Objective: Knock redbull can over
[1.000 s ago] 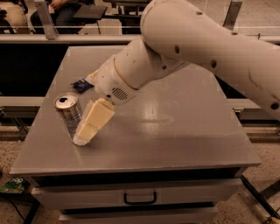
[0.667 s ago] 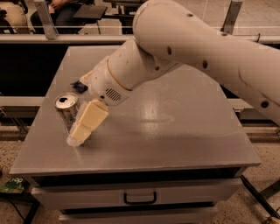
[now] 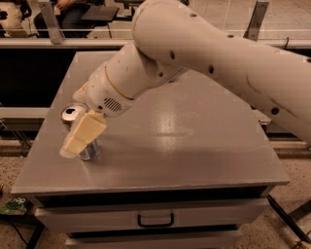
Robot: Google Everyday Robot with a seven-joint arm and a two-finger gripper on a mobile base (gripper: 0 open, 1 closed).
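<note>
The redbull can (image 3: 74, 113) stands near the front left of the grey table (image 3: 194, 146). Its silver pull-tab top shows, and its base (image 3: 90, 152) peeks out below. My gripper (image 3: 81, 137), cream-coloured at the end of the white arm (image 3: 160, 58), lies directly in front of the can's body and covers most of it. It looks to be touching the can. The can's top sits a little left of its base, so it may be tilted to the left.
The table's left edge is close to the can. A drawer with a dark handle (image 3: 155, 221) sits under the table top. A dark railing and seated people (image 3: 68, 12) are behind the table. A green object (image 3: 12, 204) lies on the floor at the left.
My arm has swung left, and the gripper has slid from the can's right side across its front. The dark blue wrapper behind the can is now hidden by the arm.
</note>
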